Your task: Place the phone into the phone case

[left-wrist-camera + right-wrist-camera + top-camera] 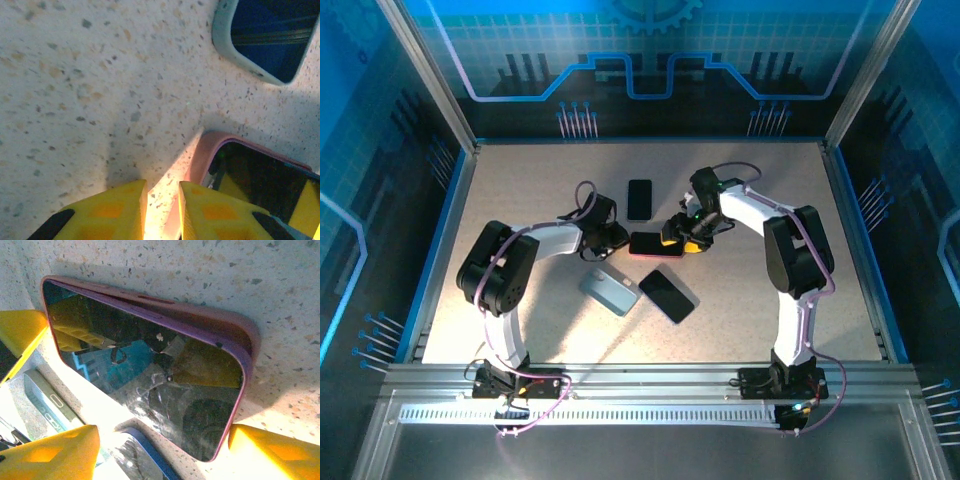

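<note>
Setting: two arms bent inward over a speckled surface (520, 190), meeting just above centre of the overhead view.
Handset: dark-screened phone (150, 370) lying face up and slantwise across the middle of the right wrist view.
Cover: pink phone case (248, 332) wrapped round the phone, rim showing along the upper and right-hand edges. Purple strip between screen and rim along the upper edge, possibly a side not yet pressed fully home.
Left arm: left pincer (161, 192) at the bottom of its own view, yellow fingers drawn close with a thin lit slit between them. Corner of the phone case just to the right. Cannot tell whether the lip of the case is nipped in that slit. Probably set there as a stop against sliding.
Right arm: right pincer (692, 240) spread wide and holding nothing, fingers at the lower corners of its own view, astride the near end of the phone. Right fingertip just beside the case corner, left one apart. Reads as room to square up or press, not to lift.
Bystanders: grey case (610, 291) and second handset (666, 295) below centre, close together; third handset (639, 198) above centre, apart.
Stage: phone apparently in, or nearly in; final seating along the upper edge the likely remainder.
</note>
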`<state>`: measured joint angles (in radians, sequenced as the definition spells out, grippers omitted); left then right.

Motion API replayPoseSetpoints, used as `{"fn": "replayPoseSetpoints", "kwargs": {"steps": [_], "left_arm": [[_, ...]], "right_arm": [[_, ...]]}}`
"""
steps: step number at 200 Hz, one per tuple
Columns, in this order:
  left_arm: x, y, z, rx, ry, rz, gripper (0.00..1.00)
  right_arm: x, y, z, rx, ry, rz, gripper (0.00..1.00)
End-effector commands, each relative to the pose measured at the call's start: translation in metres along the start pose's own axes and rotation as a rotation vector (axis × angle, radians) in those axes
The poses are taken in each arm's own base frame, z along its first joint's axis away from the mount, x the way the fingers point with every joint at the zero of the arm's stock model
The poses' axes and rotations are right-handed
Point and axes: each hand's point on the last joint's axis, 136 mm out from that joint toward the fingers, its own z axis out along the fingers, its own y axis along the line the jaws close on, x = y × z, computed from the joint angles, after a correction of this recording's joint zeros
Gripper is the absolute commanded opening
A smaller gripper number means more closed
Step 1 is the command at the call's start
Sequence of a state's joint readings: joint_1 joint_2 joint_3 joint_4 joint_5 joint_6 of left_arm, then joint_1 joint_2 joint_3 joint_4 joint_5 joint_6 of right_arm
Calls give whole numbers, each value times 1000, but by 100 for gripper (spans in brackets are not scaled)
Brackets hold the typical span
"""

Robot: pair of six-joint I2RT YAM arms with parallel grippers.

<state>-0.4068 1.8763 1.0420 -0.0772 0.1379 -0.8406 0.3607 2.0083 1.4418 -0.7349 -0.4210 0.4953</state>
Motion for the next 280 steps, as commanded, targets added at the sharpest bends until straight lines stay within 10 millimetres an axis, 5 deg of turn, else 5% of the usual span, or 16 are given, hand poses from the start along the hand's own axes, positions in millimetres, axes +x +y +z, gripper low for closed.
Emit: {"fn": "replayPoseSetpoints", "kwargs": {"steps": [1,84,107,143,161,217,280], "left_arm": [[11,-5,-2,4,30,10,24],[15,-28,-17,-7,10,77,24],[16,-29,-22,-23,4,86,24],[14,-30,-28,-35,-8,94,24],[16,-35,-24,-41,-1,104,24],[19,-50,-5,-49,22,124,24],[27,-33,9,-104,64,122,24]], "right_arm": [[5,6,-14,1,-13,-21,70],[6,11,-25,-30,-60,-54,63],[8,6,-21,-53,-62,-48,49],[8,-5,-17,-89,-68,-26,12],[10,-10,-14,-86,-68,-26,4],[14,-24,-12,-61,-73,-34,0],[12,-28,-19,-74,-88,-26,1]]}}
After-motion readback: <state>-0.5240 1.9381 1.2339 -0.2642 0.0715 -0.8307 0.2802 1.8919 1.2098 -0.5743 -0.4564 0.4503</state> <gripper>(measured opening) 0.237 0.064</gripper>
